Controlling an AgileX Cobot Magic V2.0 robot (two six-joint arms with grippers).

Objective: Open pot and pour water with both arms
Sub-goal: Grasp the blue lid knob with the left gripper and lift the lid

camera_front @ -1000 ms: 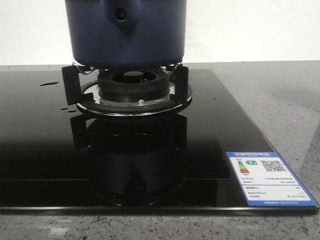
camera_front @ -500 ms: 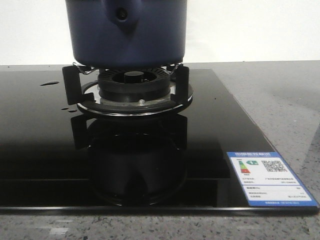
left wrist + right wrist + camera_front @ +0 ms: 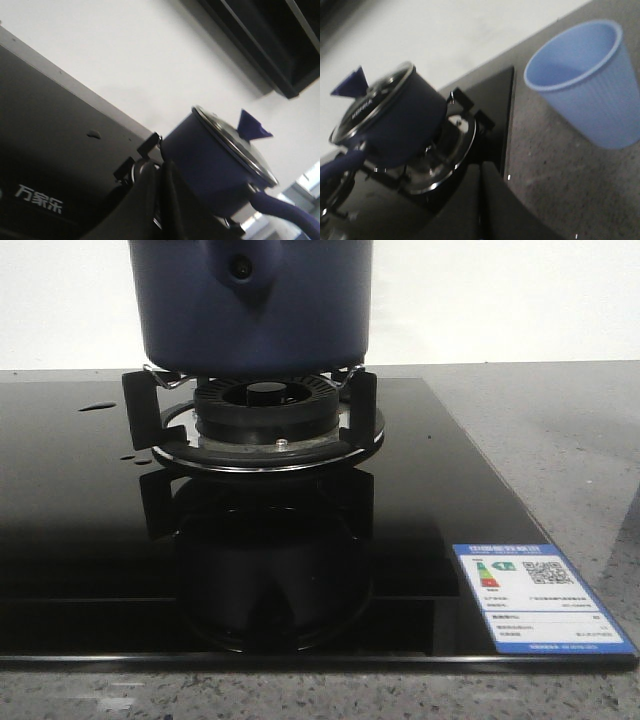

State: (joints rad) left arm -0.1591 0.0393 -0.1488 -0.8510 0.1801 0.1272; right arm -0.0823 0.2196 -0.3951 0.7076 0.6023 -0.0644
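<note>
The dark navy-blue pot (image 3: 255,310) stands on the burner grate (image 3: 260,425) of the black glass hob, its top cut off by the front view's upper edge. In the left wrist view the pot (image 3: 210,165) shows its glass lid (image 3: 235,142) with a blue knob (image 3: 252,126) and a long handle (image 3: 285,212). The right wrist view shows the pot (image 3: 395,127), lid on, knob (image 3: 351,82) up. My left gripper (image 3: 162,172) is shut and empty, near the pot's side. My right gripper (image 3: 481,172) is shut and empty, over the hob's edge. Neither gripper shows in the front view.
A pale blue ribbed plastic cup (image 3: 590,85) stands on the grey speckled counter (image 3: 560,190) to the right of the hob. An energy label sticker (image 3: 540,598) lies at the hob's front right corner. A white wall runs behind.
The front view shifts very slightly; the pot and burner stay where they were.
</note>
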